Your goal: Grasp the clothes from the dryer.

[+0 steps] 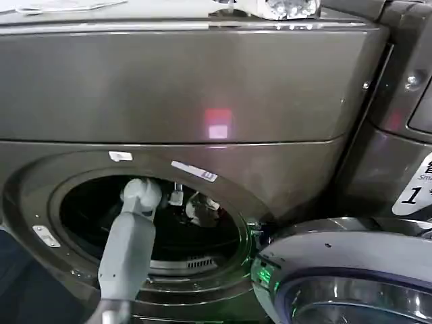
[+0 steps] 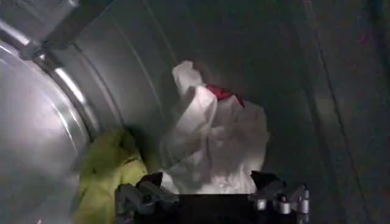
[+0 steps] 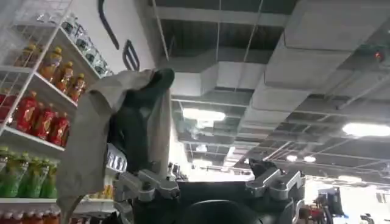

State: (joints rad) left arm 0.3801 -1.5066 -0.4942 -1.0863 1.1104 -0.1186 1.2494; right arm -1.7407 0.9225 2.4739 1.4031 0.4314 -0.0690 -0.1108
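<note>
White bundle (image 2: 213, 143): lying in the drum of the dryer (image 1: 202, 88), a red patch showing on it; green garment (image 2: 109, 167) just beside it against the drum wall. Left gripper (image 2: 212, 198): reached in through the porthole, jaws spread either side of the bundle's near edge, probably lined up for a pinch; no grip yet. Right gripper (image 3: 210, 185): raised toward the ceiling, clear of the door (image 1: 344, 277); jaws parted, and a beige cloth (image 3: 100, 140) appears draped over one finger.

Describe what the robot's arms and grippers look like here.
The left arm is a smooth light-grey tube with a rounded joint near the wrist. The left gripper and right gripper share a black body with grey metal finger mounts and visible bolts.
</note>
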